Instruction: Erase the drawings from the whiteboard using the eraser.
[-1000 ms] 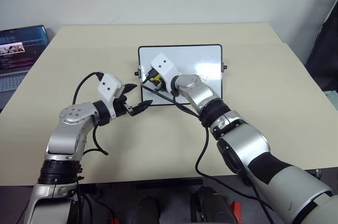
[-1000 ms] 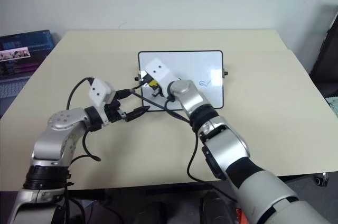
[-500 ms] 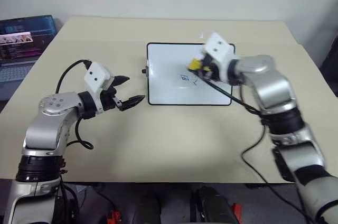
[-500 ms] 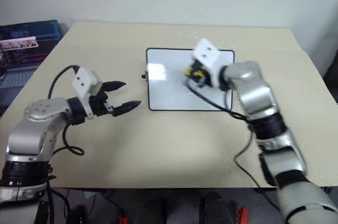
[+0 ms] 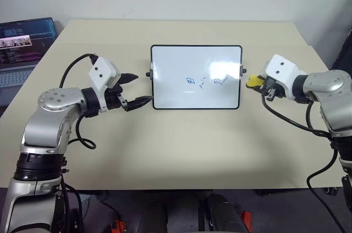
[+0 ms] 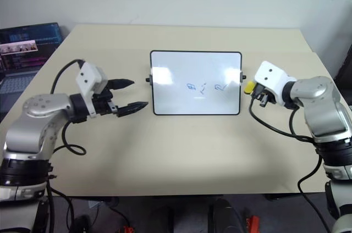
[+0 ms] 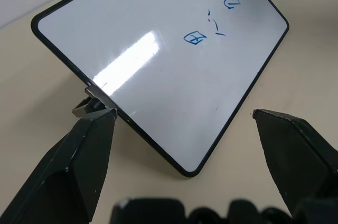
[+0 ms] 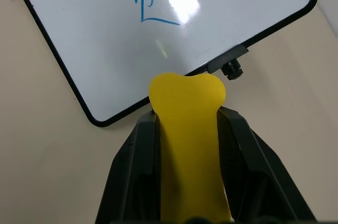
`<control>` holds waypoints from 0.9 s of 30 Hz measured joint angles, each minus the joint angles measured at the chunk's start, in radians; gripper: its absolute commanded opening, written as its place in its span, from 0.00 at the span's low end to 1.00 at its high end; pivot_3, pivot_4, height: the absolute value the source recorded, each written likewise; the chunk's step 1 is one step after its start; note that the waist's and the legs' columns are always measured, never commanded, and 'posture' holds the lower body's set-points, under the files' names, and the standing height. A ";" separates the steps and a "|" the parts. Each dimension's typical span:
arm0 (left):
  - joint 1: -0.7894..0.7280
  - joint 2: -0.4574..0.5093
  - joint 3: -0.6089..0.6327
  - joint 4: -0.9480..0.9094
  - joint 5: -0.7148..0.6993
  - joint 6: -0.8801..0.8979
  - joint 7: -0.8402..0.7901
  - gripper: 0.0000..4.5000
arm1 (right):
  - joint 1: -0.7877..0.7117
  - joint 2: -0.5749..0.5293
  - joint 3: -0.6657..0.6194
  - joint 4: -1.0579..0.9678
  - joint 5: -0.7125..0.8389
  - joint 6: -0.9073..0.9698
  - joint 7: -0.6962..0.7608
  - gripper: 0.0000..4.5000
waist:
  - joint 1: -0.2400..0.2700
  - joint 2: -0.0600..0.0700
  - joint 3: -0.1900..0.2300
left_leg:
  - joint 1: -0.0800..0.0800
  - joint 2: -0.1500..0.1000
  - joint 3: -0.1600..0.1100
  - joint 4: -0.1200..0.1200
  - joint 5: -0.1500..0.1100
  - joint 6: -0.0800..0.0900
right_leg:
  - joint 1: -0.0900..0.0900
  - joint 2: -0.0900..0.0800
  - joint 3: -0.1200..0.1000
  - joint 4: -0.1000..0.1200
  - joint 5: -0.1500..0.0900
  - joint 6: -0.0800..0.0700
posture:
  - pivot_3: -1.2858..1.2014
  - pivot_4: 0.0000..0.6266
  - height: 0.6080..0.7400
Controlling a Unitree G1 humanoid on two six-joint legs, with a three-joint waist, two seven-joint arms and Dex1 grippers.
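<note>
The whiteboard (image 5: 176, 68) stands in the middle of the table, black-framed with small side knobs. Three small blue drawings (image 5: 204, 81) sit in a row on its right half; the left wrist view shows these drawings (image 7: 203, 28) too. My right gripper (image 5: 256, 83) hovers just off the board's right edge, shut on the yellow eraser (image 5: 253, 82). In the right wrist view the eraser (image 8: 187, 129) sticks out between the fingers toward the board's corner and knob. My left gripper (image 5: 142, 88) stands open beside the board's left edge, nothing between its fingers (image 7: 79, 166).
A laptop (image 5: 25, 46) with a lit screen sits at the far left, partly off the beige table (image 5: 181, 145). Cables trail from both wrists. Bare tabletop runs in front of the board and behind it.
My right arm swung from over the board's left part out past its right edge, carrying the eraser. That uncovered the blue marks. My left gripper rose slightly and stayed open.
</note>
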 measured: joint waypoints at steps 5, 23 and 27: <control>-0.017 -0.001 -0.001 0.017 0.010 -0.021 0.000 1.00 | -0.001 0.000 -0.045 -0.028 0.044 -0.021 0.002 0.25 | 0.005 0.000 0.000 | 0.000 0.000 0.000 0.000 0.000 0.000 | 0.000 0.000 -0.001 0.000 0.000 0.000 | 0.52 0.24 1.00; -0.018 -0.023 -0.001 0.017 0.008 -0.025 0.003 1.00 | -0.005 0.023 -0.044 -0.016 0.059 -0.037 -0.019 0.25 | 0.005 0.000 0.000 | 0.000 0.000 0.000 0.001 0.000 0.000 | 0.000 0.000 -0.001 0.000 0.000 0.000 | 0.52 0.24 1.00; -0.018 -0.030 -0.001 0.017 0.008 -0.033 0.004 1.00 | -0.013 0.030 -0.044 -0.015 0.060 -0.037 -0.023 0.25 | 0.005 0.000 0.000 | 0.000 0.000 0.000 0.001 0.000 0.000 | 0.000 0.000 -0.001 0.000 0.000 0.000 | 0.52 0.24 1.00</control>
